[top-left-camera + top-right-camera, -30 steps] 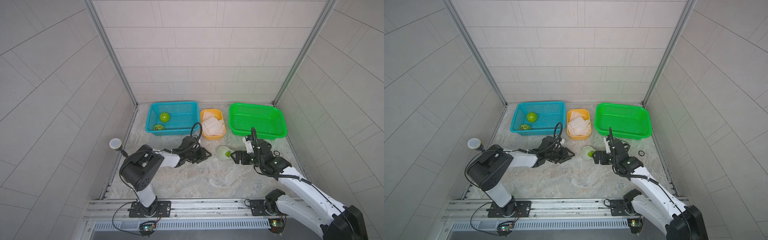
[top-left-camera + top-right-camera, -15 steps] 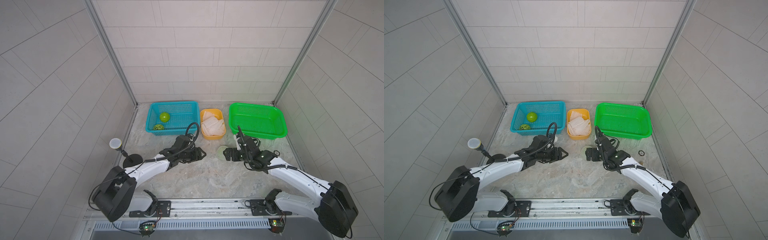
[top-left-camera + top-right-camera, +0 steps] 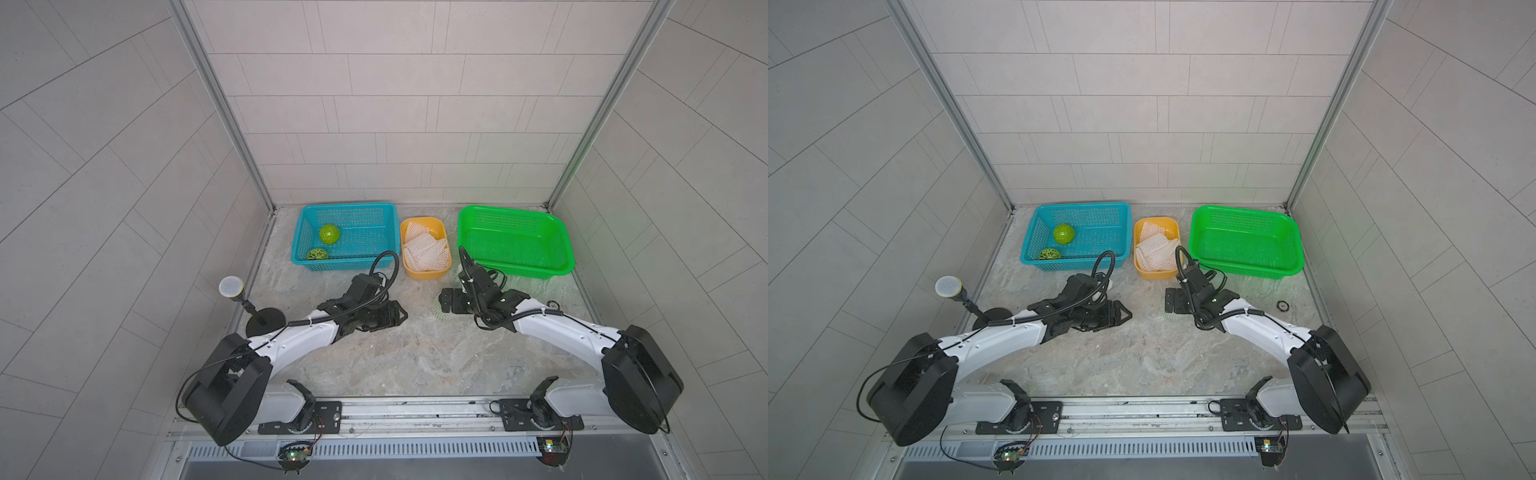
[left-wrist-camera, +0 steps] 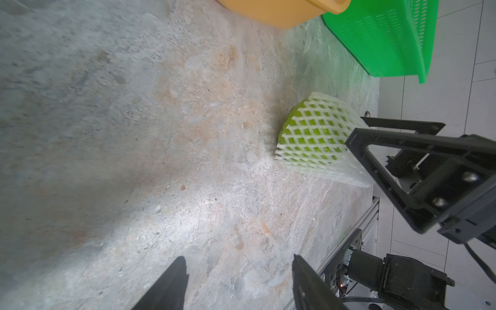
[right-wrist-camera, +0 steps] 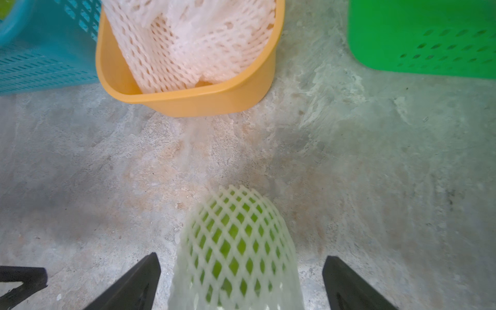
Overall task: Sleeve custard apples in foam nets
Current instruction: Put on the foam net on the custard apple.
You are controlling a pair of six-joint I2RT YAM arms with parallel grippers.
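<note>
On the bench (image 3: 415,357), the only change in the last second is on the open ground in front of the yellow tub (image 3: 423,273). The green basket (image 3: 515,272) is empty as before. The blue basket (image 3: 345,206) holds two bare custard apples (image 3: 329,234), unmoved.

My left pincer (image 3: 400,318) has drawn back from the fruit and its jaws have spread. In the left wrist view they stand apart with nothing between them, and bare bench separates them from the fruit.

My right pincer (image 5: 240,257) has advanced from beside the fruit to over it. Its jaws are spread wide, one on each side of the sleeved custard apple (image 5: 236,241), and no contact with either flank is visible.

Judgement: sleeving of this fruit is complete and the hand-over is under way. My right side is placed to close and lift, probably toward the green basket. Two fruits remain.

The sleeved custard apple lies on the bench near the yellow tub, between my two pincers. It is round and shows bright green through the mesh.

The foam net (image 4: 322,115) is white, its diamonds stretched open over the bulge. A slack flat tail trails toward my right pincer, and a patch of green appears to show past the net's edge at the opposite end. Spare foam nets (image 3: 424,249) are heaped in the tub.
</note>
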